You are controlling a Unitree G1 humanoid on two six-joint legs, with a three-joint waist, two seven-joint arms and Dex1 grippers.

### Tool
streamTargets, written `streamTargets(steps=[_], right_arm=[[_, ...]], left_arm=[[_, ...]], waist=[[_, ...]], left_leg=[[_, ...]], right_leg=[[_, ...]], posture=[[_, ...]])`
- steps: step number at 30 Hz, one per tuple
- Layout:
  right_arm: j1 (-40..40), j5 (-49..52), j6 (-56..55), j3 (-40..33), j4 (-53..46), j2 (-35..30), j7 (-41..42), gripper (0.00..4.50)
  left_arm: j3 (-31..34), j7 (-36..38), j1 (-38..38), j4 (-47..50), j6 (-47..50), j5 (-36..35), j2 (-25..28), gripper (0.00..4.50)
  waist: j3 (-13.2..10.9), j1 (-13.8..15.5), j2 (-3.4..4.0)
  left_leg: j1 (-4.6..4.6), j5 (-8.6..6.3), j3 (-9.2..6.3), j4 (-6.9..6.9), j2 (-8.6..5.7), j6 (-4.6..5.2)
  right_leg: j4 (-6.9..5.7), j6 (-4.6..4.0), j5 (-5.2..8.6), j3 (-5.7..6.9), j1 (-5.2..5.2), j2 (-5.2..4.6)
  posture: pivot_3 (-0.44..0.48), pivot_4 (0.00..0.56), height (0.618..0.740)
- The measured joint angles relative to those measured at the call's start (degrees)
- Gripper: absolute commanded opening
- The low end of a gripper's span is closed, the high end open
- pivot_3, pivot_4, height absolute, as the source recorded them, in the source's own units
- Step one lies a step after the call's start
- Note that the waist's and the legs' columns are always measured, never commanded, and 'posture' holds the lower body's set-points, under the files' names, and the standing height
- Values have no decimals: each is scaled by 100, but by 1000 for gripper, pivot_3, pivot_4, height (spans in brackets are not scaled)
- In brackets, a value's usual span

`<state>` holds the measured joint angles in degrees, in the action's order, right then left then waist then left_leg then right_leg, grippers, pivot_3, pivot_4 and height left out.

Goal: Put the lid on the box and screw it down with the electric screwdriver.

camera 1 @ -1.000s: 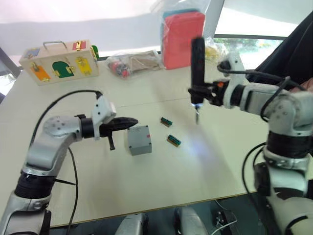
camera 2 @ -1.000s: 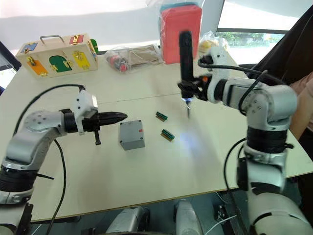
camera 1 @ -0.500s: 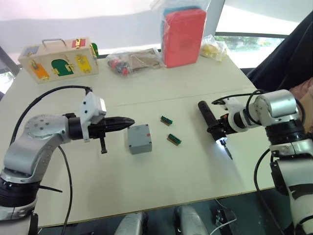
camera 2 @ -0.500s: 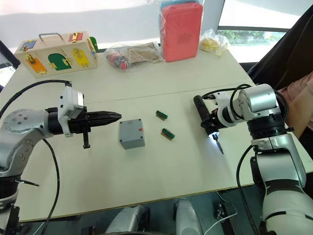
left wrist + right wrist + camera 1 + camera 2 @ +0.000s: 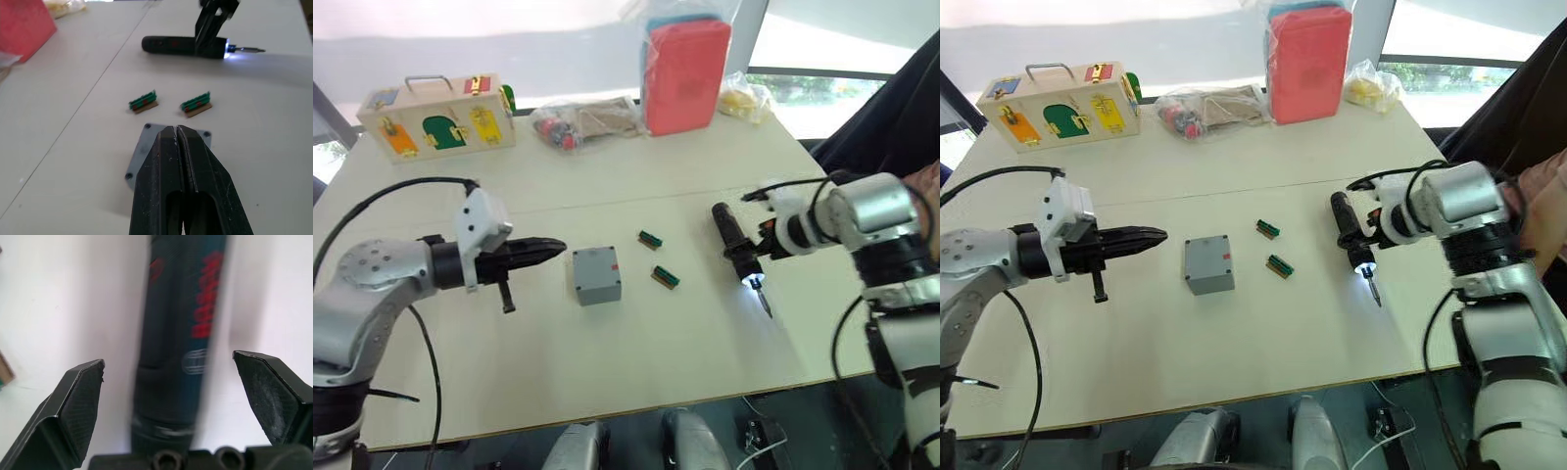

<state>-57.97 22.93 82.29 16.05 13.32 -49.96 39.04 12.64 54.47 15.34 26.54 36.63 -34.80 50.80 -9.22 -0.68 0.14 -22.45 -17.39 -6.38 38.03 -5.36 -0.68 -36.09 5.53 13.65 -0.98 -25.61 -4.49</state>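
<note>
The grey box (image 5: 598, 290) stands mid-table with the lid (image 5: 138, 155) sitting on top, its corner screw holes showing. My left gripper (image 5: 558, 247) is shut and empty, its tips pointing at the box from a short gap to its left. The black electric screwdriver (image 5: 729, 233) lies flat on the table to the right, its tip light on and its bit pointing toward the near edge. My right gripper (image 5: 168, 360) is open, one finger on each side of the screwdriver's (image 5: 181, 333) body.
Two green connector blocks (image 5: 650, 239) (image 5: 665, 277) lie between the box and the screwdriver. At the far edge stand a wooden latch box (image 5: 437, 115), plastic bags (image 5: 582, 122) and a red pack (image 5: 685, 73). The table's right edge runs close behind my right arm.
The screwdriver went from upright in the air to lying on the table, and my right gripper has opened around it. My left gripper drew back left from the box.
</note>
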Motion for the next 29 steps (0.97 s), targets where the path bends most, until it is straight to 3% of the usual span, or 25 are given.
streamTargets(steps=[4,7,13,17,29], right_arm=[[378,685,-836,-445,-1435,-1104,1533,4458],[1174,1115,-1837,-1308,-2329,-1631,2567,4500],[3014,1301,-2778,-2233,-2982,-2240,3602,4500],[3559,1413,-2865,-2737,-3282,-2257,3665,4500],[3875,1504,-2847,-3047,-3356,-2292,3397,4500]], left_arm=[[459,0,-698,51,192,11,367,0],[843,65,-1182,68,282,39,533,612],[1770,712,-2346,63,419,-79,788,2793],[2266,1042,-2679,-4,428,-83,939,4439],[2524,1376,-2786,-114,370,-80,1011,4439]], waist=[[-16,-28,11],[-26,2,-7],[-32,32,-9],[-32,28,-8],[-33,27,-7]], left_leg=[[-4,-3,10,-16,6,5],[6,-10,9,-6,11,17],[25,-29,16,16,9,49],[24,-29,15,10,11,48],[24,-29,16,10,10,47]], right_leg=[[7,2,2,-5,-13,6],[6,2,1,0,9,6],[3,8,-5,0,35,-3],[4,7,-5,0,31,-2],[5,6,-4,-2,31,-6]], posture=[[0,150,740],[0,150,740],[0,150,740],[0,150,740],[0,150,740]])
